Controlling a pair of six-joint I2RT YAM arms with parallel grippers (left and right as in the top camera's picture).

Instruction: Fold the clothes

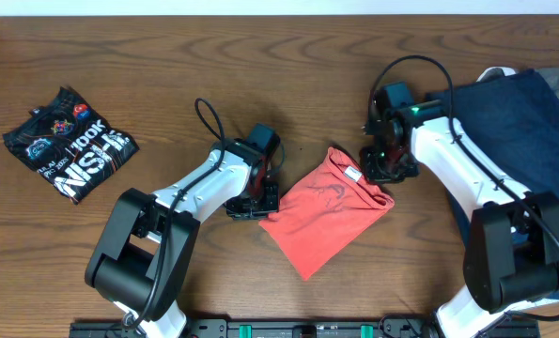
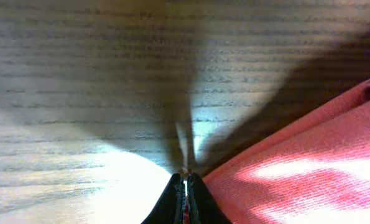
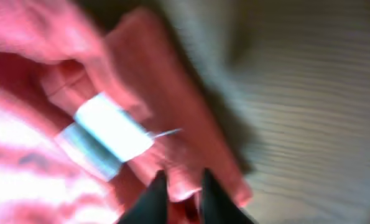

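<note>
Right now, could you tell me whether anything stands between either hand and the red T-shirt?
Nothing visible does. The left hand meets the red T-shirt at its left corner; the right hand is on its upper edge by the white label.

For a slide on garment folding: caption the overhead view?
Left arm pinches and right gripper opens at opposite edges of the coral-red T-shirt; black printed tee left, navy garment right.

Coral-red T-shirt [image 1: 328,214] (white label [image 3: 110,134]); black printed tee [image 1: 69,144]; navy garment [image 1: 523,103].
</note>
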